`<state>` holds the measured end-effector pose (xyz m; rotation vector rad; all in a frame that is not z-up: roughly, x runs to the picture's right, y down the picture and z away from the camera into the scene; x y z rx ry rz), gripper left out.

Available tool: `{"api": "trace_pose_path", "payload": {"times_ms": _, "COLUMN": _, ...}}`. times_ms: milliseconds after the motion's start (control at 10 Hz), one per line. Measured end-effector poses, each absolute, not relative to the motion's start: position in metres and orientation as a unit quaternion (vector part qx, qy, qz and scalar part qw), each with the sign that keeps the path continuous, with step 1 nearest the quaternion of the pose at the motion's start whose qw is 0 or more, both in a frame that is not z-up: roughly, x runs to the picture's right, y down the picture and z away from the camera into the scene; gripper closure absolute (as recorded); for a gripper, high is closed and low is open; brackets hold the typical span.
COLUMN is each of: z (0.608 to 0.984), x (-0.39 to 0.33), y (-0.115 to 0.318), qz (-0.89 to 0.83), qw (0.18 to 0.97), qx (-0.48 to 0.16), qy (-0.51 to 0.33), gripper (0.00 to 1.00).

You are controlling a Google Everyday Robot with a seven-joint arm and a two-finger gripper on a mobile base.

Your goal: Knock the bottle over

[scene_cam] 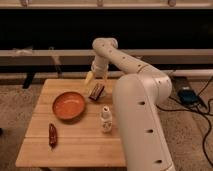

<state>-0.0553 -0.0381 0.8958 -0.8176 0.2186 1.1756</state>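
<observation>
The bottle [105,119] is small, whitish and translucent with a white cap. It stands upright on the wooden table [75,142], right of the orange bowl [69,105] and close to the white arm. My gripper [91,77] hangs over the table's far edge, above and behind a dark snack bar [96,91]. It is well behind the bottle and apart from it.
A reddish-brown oblong item [52,135] lies near the table's front left. The arm's large white body [142,120] stands along the table's right side. A dark wall and a rail run behind. Cables and a blue device [187,95] lie on the floor at right.
</observation>
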Motion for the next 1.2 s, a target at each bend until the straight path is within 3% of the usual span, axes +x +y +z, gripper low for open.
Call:
{"api": "trace_pose_path", "payload": {"times_ms": 700, "z": 0.892, "x": -0.04, "y": -0.035, "qz": 0.541, "qw": 0.752, "qx": -0.36, "qy": 0.111, "gripper": 0.2}}
{"api": "trace_pose_path", "payload": {"times_ms": 1200, "z": 0.842, "x": 0.043, "y": -0.004, "qz": 0.561, "qw": 0.743, "qx": -0.337, "qy": 0.14, "gripper": 0.2}}
